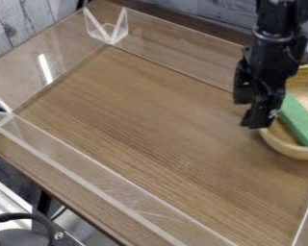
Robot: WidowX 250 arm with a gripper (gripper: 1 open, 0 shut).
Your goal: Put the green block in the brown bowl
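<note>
The green block (300, 120) lies inside the brown bowl (289, 141) at the right edge of the table; only part of each shows, since the black gripper hangs in front of the bowl's left side. My gripper (253, 104) points down over the bowl's left rim, and its two fingers (243, 88) stand apart with nothing between them. The block is not touched by the fingers.
Clear acrylic walls (66, 144) fence the wooden tabletop (131, 106) on the left, front and back. A clear bracket (105, 27) stands at the back left corner. A dark cable (22, 226) shows below the front edge.
</note>
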